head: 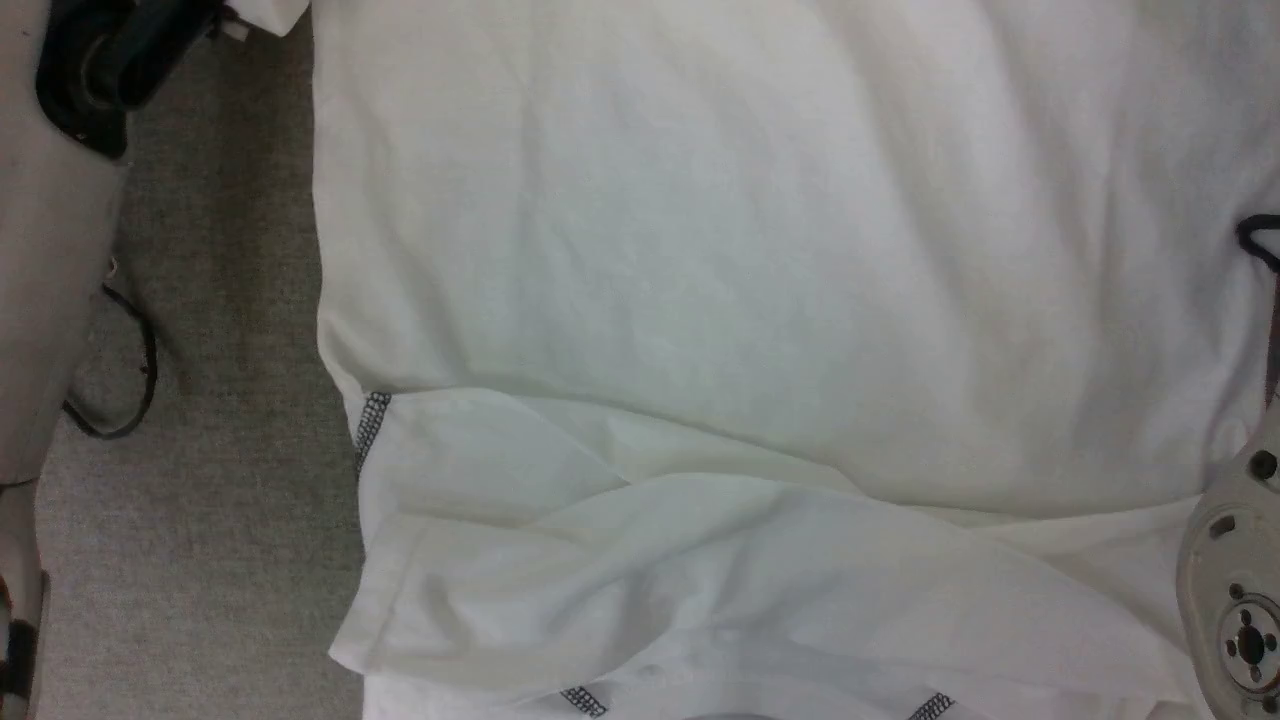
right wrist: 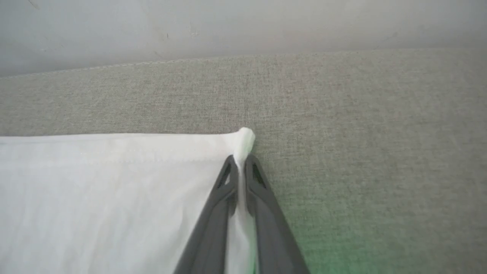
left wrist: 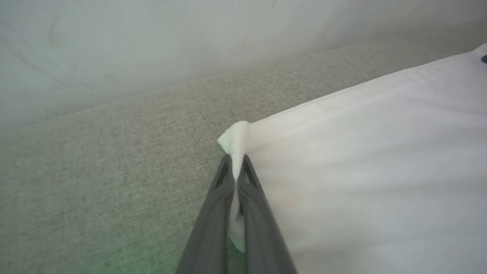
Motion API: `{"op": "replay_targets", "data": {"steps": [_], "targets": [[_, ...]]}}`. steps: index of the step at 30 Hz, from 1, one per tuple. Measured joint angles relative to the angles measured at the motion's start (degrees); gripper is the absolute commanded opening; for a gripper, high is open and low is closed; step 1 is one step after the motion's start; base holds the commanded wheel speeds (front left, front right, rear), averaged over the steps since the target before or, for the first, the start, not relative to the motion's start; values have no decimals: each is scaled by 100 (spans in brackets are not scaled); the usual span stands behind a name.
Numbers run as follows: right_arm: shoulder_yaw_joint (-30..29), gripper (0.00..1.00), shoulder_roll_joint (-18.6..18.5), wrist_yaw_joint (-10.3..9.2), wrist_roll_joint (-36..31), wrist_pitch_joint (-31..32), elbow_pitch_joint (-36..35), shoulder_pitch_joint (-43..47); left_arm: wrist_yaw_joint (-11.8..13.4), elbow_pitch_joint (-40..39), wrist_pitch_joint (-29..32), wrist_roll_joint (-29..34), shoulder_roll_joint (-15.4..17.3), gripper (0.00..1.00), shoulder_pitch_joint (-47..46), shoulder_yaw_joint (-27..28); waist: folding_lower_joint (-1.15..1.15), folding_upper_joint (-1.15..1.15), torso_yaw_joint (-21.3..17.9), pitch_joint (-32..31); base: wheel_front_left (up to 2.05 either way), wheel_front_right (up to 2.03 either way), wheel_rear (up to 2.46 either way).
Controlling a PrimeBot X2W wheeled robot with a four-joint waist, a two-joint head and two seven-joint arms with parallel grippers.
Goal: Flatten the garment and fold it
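White thin-fabric T-shirt (head: 700, 250) lies spread on a grey woven surface (head: 220, 560) — two corners pinched.

Nearest the robot, a rumpled fold with dark zigzag stitching (head: 372, 420) runs off the head view's bottom edge, and the shirt's right side is cut off too. Farther out, the left gripper (left wrist: 236, 167) is clamped on one corner and the right gripper (right wrist: 240, 161) on another — cloth squeezed between each pair of dark fingers. Beyond, the grey surface meets a pale wall (right wrist: 243, 26).
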Motion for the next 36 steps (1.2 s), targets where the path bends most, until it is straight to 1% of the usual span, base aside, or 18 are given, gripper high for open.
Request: {"op": "replay_targets", "data": {"steps": [3, 5, 8, 15, 20, 24, 28, 30, 36], "targets": [[3, 0, 14, 0, -25, -59, 21, -2, 1, 10, -9, 1, 4, 0, -2, -10, 0, 0, -19, -40, 0, 0, 0], [11, 0, 20, 0, -26, -212, 19, 2, 5, 20, -116, 2, 5, 0, -2, 0, 1, 0, -33, -82, 0, 0, 0], [99, 0, 23, 0, -116, -479, -15, 3, 79, 29, -427, 41, 10, 0, -7, 80, 1, 0, -57, -172, 0, 0, 0], [204, 0, 43, 0, -88, -928, -43, -12, 241, 127, -1435, 265, 35, 0, -125, 369, 0, 0, -122, -487, 0, 0, 0], [219, 0, 47, 1, -74, -1135, -12, -47, 261, 308, -1759, 280, 8, 0, -169, 422, 0, 0, -150, -763, 0, 0, 0], [382, 0, 41, 1, -15, -1294, 38, -22, 232, 415, -1878, 261, -9, 0, -142, 383, 0, -1, -145, -999, 0, 0, 0], [725, 0, -71, 1, 220, -1361, 0, 249, 108, 321, -2045, 242, 58, 0, 162, 278, 0, -1, -127, -1244, 0, 0, 0], [866, 0, -174, 1, 410, -1363, -121, 487, 84, 171, -2153, 182, 123, 0, 400, 235, 0, -1, -110, -1359, 0, 0, 0], [1057, 0, -460, 0, 1077, -1374, -822, 1516, 46, -537, -2485, -43, 428, 0, 1389, 159, 0, -1, -35, -1709, 0, 0, 0]]}}
